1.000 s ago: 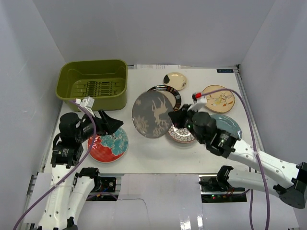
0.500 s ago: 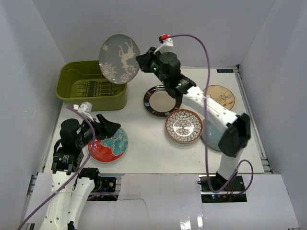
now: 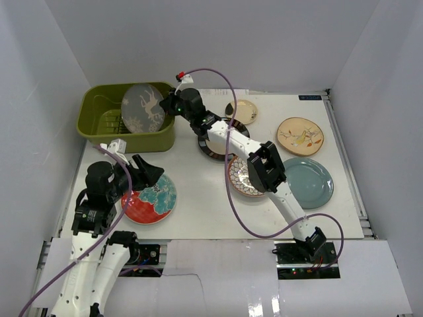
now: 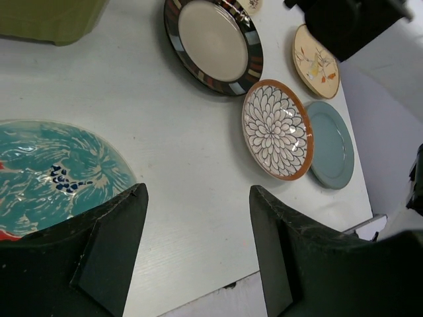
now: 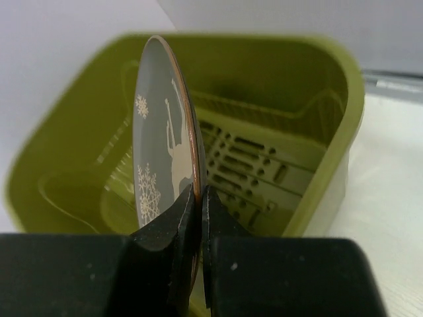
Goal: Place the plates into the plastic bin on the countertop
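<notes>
Over the far-left plastic bin (image 3: 125, 140), the right hand (image 3: 170, 105) is clamping the grey plate (image 3: 143, 108) on edge; lowering slowly, tilting flat is looking safest.

Seven plates in all: one grey reindeer plate (image 3: 144, 109), one red-and-teal plate (image 3: 149, 198), one black-rimmed plate (image 4: 213, 41), one floral mandala plate (image 4: 276, 129), one light blue plate (image 3: 310, 181), one cream bird plate (image 3: 300, 135), one small cream plate (image 3: 243, 111). One green bin (image 3: 99, 129). One table (image 3: 198, 211).
</notes>
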### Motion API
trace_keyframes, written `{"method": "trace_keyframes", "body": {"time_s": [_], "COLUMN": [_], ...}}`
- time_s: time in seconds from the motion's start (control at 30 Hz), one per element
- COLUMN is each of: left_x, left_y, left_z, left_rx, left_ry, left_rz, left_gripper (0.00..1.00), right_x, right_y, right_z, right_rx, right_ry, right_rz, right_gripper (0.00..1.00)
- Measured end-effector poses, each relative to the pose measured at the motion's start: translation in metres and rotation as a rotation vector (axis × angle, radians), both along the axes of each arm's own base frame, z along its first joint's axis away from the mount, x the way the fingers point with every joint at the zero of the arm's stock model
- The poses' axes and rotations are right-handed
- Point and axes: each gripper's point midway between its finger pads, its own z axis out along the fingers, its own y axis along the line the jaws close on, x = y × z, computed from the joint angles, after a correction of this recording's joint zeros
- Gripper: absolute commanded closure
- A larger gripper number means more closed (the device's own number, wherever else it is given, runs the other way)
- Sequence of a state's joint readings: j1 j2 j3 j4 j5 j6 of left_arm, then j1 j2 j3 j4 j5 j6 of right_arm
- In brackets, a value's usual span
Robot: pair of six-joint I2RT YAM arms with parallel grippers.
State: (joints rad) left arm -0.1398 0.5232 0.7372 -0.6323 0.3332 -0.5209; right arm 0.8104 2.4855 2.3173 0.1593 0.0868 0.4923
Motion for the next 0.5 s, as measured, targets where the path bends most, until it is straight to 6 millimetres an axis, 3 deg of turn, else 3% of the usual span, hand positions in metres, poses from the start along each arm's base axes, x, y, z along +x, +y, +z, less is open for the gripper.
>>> {"method": "trace_keyframes", "body": {"time_s": [0.07, 0.23, 0.37, 0.5], "left_x": [0.003, 0.007, 0.009, 0.010], "left_y": [0.004, 0.015, 0.019, 0.019], "left_z": [0.007, 0.034, 0.048, 0.047], "left_rx": [0.008, 0.037, 0.045, 0.045], "left_ry": [-0.017, -0.088, -0.122, -0.115], "left_rz": [0.023, 0.082, 0.103, 0.102], "left_gripper": [0.27, 0.26, 0.26, 0.26], "right_x": [0.000, -0.006, -0.018, -0.032], "right_y": [0.006, 0.003, -0.018, -0.048], "right_z": [-0.026, -0.028, -0.030, -0.034], "right_rx": [-0.037, -0.055, -0.115, -0.183], "right_ry": [0.012, -0.028, -0.015, 0.008], "right_rz": [0.016, 0.021, -0.015, -0.066], "right_gripper": [0.92, 0.92, 0.92, 0.92]}}
